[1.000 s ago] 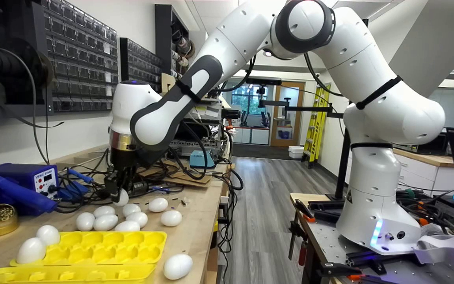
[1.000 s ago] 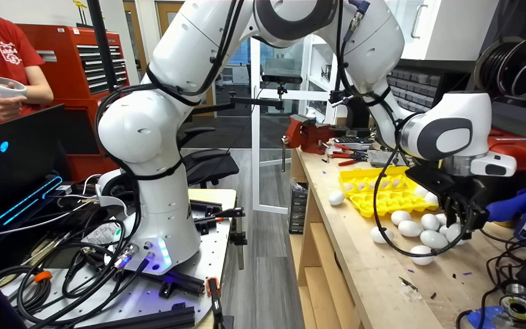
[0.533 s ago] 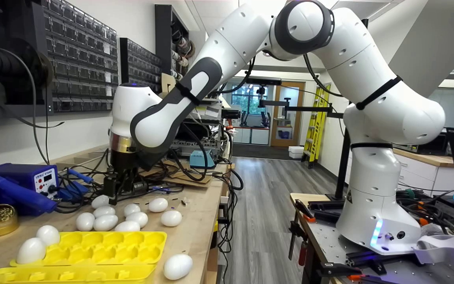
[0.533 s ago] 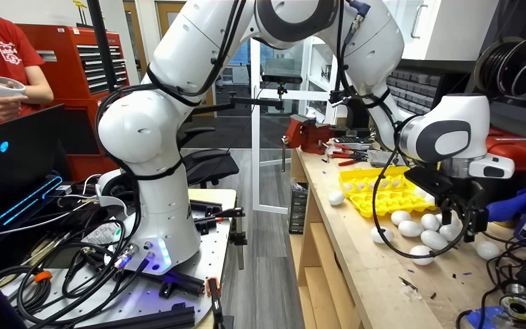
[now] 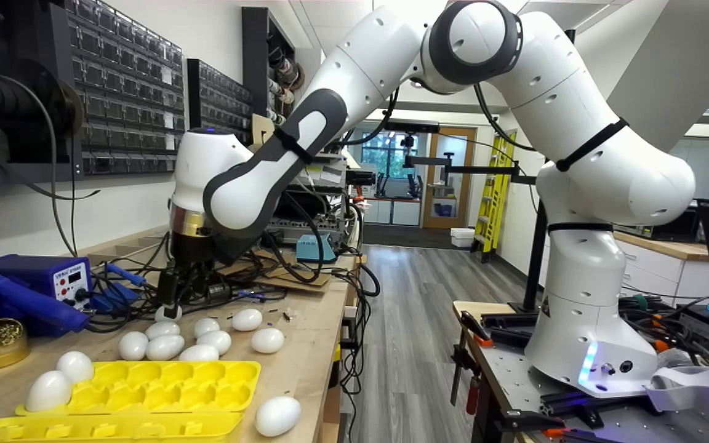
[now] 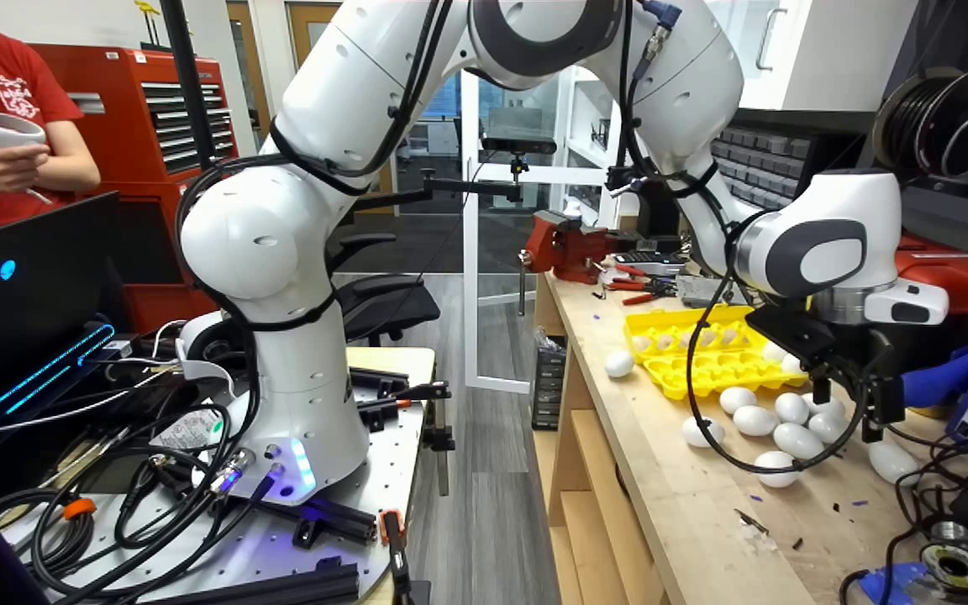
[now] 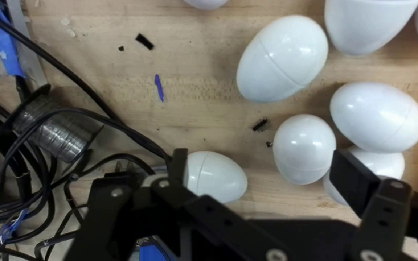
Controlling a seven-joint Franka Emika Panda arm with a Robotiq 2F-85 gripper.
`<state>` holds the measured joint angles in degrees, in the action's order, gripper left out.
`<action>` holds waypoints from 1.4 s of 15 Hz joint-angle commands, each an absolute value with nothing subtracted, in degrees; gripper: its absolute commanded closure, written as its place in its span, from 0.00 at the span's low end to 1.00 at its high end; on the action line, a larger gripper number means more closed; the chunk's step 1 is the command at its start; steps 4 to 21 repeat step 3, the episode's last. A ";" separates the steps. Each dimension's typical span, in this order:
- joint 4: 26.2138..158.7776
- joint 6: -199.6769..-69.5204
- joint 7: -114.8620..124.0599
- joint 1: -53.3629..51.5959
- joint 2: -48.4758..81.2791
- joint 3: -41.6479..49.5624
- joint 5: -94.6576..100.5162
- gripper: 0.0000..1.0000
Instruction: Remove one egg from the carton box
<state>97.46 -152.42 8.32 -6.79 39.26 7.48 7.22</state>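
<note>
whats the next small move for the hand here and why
Probably lift straight up without closing: the hand is wide open with nothing gripped, and in the wrist view one finger overlaps an egg while the other finger overlaps another egg. Going sideways first could knock them, if they are as close as they look.

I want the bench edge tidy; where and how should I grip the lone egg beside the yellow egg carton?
Grip the lone egg at its middle from above, jaws across its shorter width. It lies on its side, touching no other egg, and the yellow egg carton seems off one end, likely leaving both flanks reachable.
</note>
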 commanded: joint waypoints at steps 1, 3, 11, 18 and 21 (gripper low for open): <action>97.34 -152.29 8.50 -6.41 39.25 7.05 7.60 0.00; 97.33 -152.29 8.48 -6.42 39.42 6.99 7.58 0.00; 97.33 -152.29 8.48 -6.42 39.42 6.99 7.58 0.00; 97.33 -152.29 8.48 -6.42 39.42 6.99 7.58 0.00; 97.33 -152.29 8.48 -6.42 39.42 6.99 7.58 0.00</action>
